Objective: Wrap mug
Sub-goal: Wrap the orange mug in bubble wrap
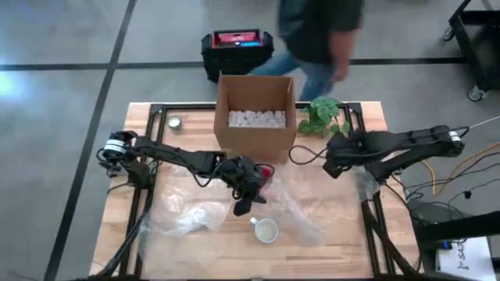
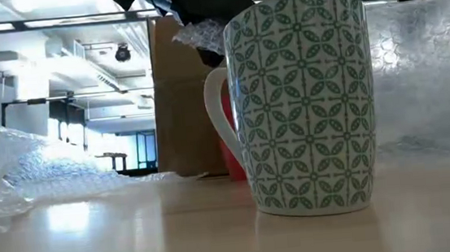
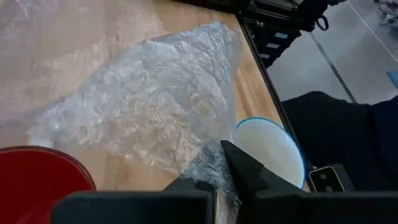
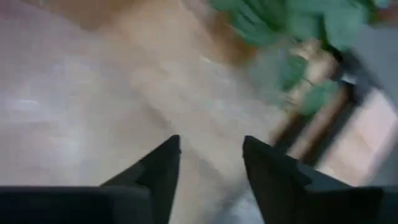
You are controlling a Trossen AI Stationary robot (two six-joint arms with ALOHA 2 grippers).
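The white ceramic mug with a green leaf pattern [image 2: 305,103] stands upright and bare on the wooden desk [image 1: 336,242], just beyond the tips of the left gripper [image 1: 248,201], with no wrap around it yet. The left gripper's fingers [image 3: 245,168] are clenched on a corner of the clear bubble wrap sheet [image 3: 155,106], which spreads crumpled over the desk ahead of them; a red round object [image 3: 37,180] lies right beside those fingers, and in the left wrist view the mug's pale rim shows just past the pinched corner. The right gripper [image 1: 334,165] hangs off to the far side, well apart from the mug, near the potted green plant [image 1: 324,115] and the open brown cardboard box [image 1: 256,117]; its fingers [image 4: 158,171] are released and spread, grasping nothing. A person [image 1: 316,35] stands beyond the desk. The step in hand seems to be bringing the sheet to the mug. The next move probably calls for dragging the pinched corner over or around the mug, with the right gripper coming in to steady the mug or take the sheet's other edge.
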